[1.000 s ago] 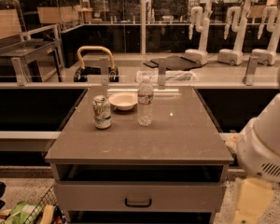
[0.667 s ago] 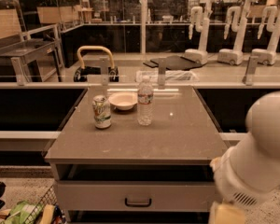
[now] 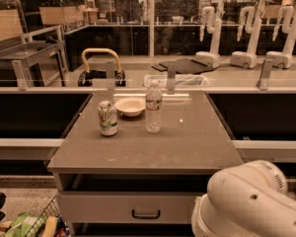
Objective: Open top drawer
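The top drawer [image 3: 108, 206] is a wide grey front under the thick tabletop [image 3: 148, 152], low in the camera view. Its small black pull handle [image 3: 145, 214] sits at the centre. A dark gap shows between the tabletop and the drawer front. The front looks flush with the table frame. My gripper is out of view. Only a bulky white part of my arm [image 3: 251, 201] shows at the bottom right, covering the drawer's right end.
On the tabletop stand a green-and-white can [image 3: 107, 118], a white bowl [image 3: 130, 106] and a clear water bottle [image 3: 153, 113]. A wire basket with snack bags [image 3: 29, 226] sits on the floor at bottom left. Railings flank the table; several white robot arms stand behind.
My white arm housing has moved left and lower across the bottom right corner, now covering the drawer's right end. The drawer and the items on the table have not moved.
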